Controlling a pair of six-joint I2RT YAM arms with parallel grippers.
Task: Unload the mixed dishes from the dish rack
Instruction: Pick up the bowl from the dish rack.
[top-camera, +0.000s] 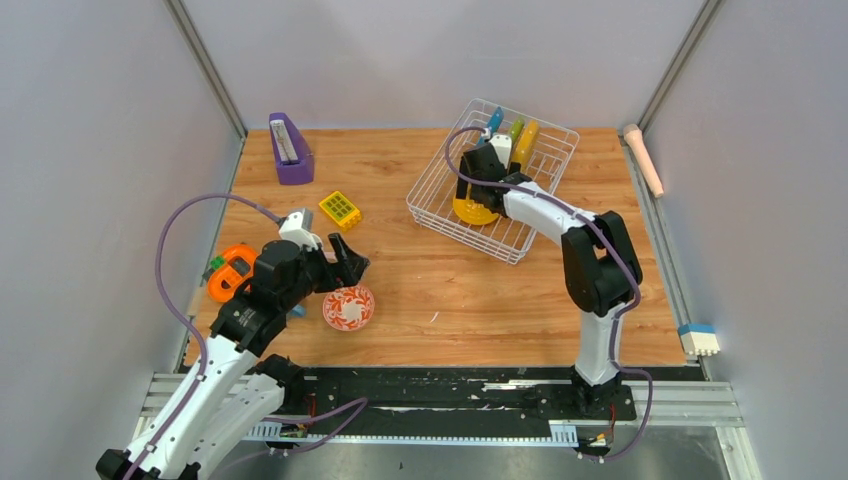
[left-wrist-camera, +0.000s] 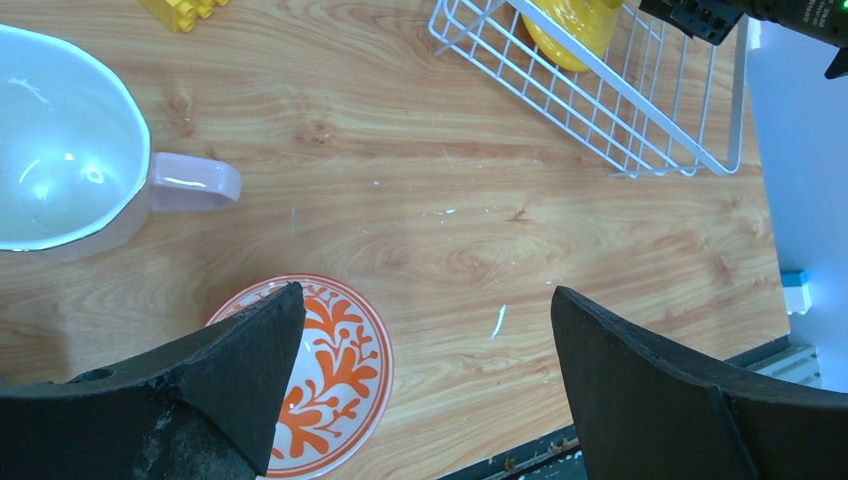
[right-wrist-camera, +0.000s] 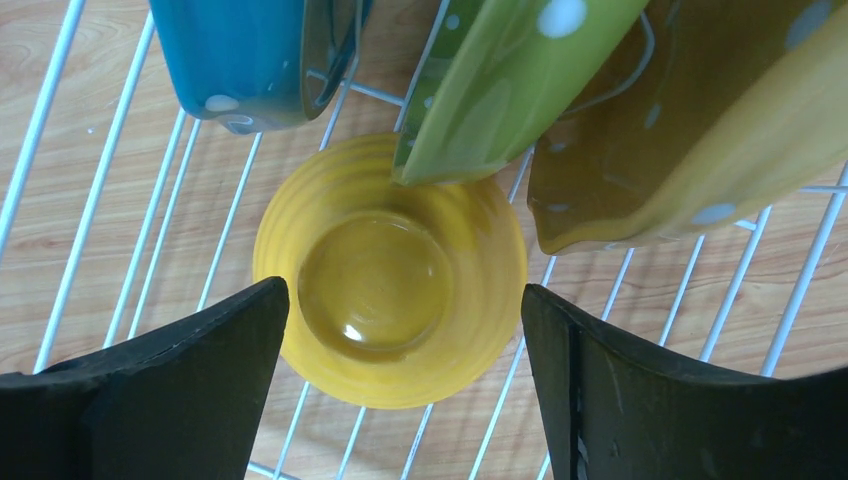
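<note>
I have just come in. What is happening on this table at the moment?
Two robot arms are unloading a dish rack. The right gripper hangs open inside the rack, over the yellow bowl, not gripping it. The blue plate, green plate and yellow plate stand in the rack. The left gripper is open over the red-and-white bowl, which lies on the table beside a pink cup.

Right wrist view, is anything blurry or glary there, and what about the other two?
Right wrist: the green plate close to the lens is soft, and the yellow bowl shows a small bright highlight. Left wrist: glare patches inside the cup. Top external: evenly lit, sharp, only soft shadows.
</note>
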